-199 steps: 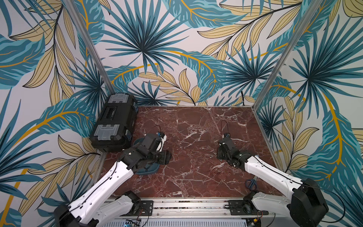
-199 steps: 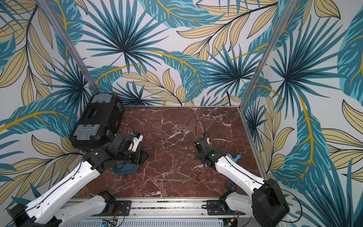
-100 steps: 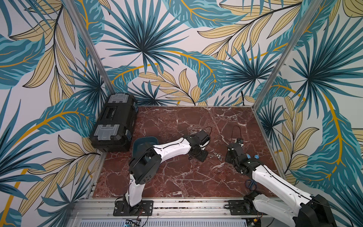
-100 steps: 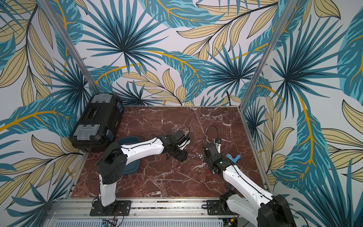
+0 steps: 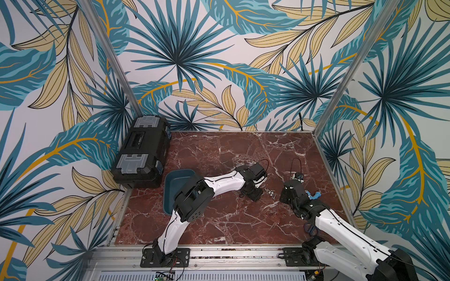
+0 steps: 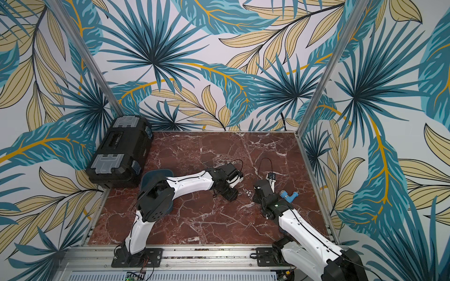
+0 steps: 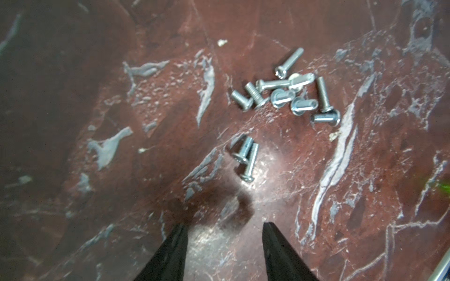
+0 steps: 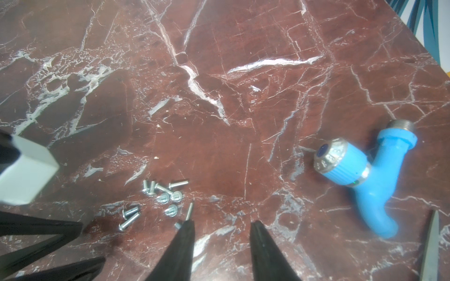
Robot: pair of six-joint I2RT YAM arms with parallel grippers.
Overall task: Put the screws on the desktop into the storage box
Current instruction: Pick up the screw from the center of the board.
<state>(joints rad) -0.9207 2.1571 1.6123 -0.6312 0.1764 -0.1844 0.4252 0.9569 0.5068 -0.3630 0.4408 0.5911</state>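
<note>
Left pincer (image 7: pixel 224 225) stands spread with nothing between its black fingers, tips low over the reddish-brown marble-patterned desk (image 5: pixel 219 219) and near the small silvery metal screws (image 7: pixel 282 95), though apart from them. Most of the screws lie in a loose heap, some touching or crossing, and two more lie side by side between the heap and this pincer. On the opposite side of the screws the right pincer (image 8: pixel 222 222) is also spread and pinches nothing. One thin screw lies right at the tip of one of its fingers (image 8: pixel 187 233); whether they touch cannot be told. In both top views the screws (image 5: pixel 270 193) sit on the desk between the two pincers. The shallow dark teal plastic storage box (image 5: pixel 177 177) lies well apart from the screws, back behind the left pincer and partly hidden under that arm. A bright blue plastic tap with a silvery knob (image 8: pixel 353 170) lies on the desk beyond the right pincer, away from the screws.
</note>
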